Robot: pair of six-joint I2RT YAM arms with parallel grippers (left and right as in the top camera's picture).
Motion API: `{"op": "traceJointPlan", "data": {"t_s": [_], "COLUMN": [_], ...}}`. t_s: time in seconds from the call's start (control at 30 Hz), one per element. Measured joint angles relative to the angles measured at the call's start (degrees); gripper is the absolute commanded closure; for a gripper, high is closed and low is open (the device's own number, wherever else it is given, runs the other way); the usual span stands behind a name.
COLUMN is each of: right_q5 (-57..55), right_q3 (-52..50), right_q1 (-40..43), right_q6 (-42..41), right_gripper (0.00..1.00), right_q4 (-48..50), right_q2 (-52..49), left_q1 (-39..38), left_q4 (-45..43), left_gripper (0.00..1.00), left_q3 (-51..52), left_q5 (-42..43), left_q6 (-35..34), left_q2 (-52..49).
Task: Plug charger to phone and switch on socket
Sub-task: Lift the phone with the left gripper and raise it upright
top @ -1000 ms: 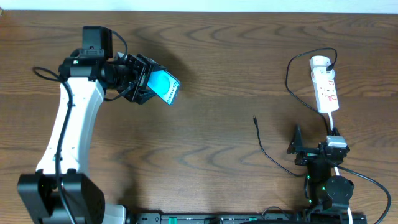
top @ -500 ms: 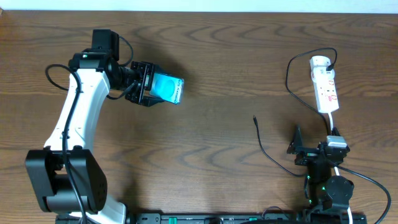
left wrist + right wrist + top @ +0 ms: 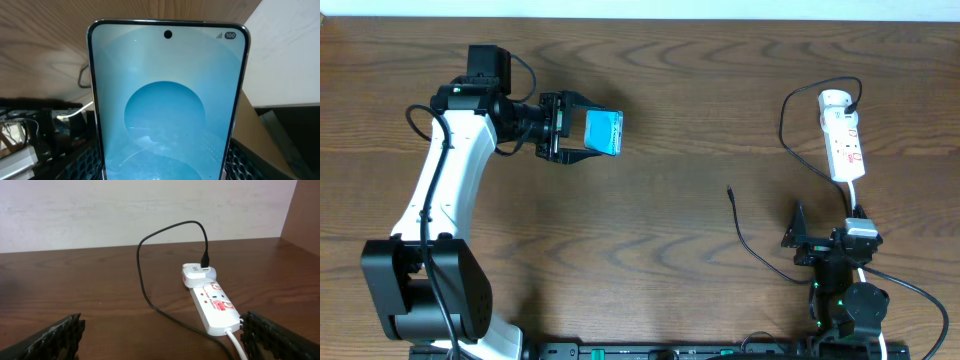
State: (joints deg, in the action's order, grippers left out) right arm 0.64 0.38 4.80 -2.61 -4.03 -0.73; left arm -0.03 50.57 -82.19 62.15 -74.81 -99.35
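The left gripper (image 3: 584, 133) holds the flat blue-screened phone (image 3: 606, 132) up above the brown wooden table (image 3: 650, 290). The right gripper (image 3: 160, 337) stands wide open, holding nothing.

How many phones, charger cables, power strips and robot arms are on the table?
Phone: 1
Charger cable: 1
Power strip: 1
Robot arms: 2, the left arm and the right arm
Total: 5
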Motion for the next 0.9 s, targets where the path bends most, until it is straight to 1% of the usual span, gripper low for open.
{"op": "traceJointPlan", "data": {"t_s": [0.27, 0.4, 0.47, 0.8, 0.9], "right_q5": [0.00, 0.00, 0.02, 0.02, 0.00], "right_q3": [0.00, 0.00, 0.00, 0.00, 0.00], "right_q1": [0.00, 0.00, 0.00, 0.00, 0.00], "right_q6": [0.00, 0.00, 0.00, 0.00, 0.00], "right_gripper": [0.01, 0.01, 0.01, 0.01, 0.01], "right_q4": [0.00, -0.02, -0.02, 0.00, 0.00], "right_q2": [0.00, 0.00, 0.00, 0.00, 0.00], "left_q1": [0.22, 0.44, 0.46, 0.46, 0.26], "left_q4": [0.00, -0.02, 0.00, 0.39, 2.14], "left_gripper": [0.93, 0.93, 0.93, 0.93, 0.93], "left_q3": [0.00, 0.00, 0.00, 0.00, 0.00], "left_q5": [0.61, -1.25, -3.43, -19.67, -24.98], "left_q6": [0.07, 0.90, 2.01, 7.93, 9.18], "left_q2": [0.00, 0.00, 0.00, 0.00, 0.00]}}
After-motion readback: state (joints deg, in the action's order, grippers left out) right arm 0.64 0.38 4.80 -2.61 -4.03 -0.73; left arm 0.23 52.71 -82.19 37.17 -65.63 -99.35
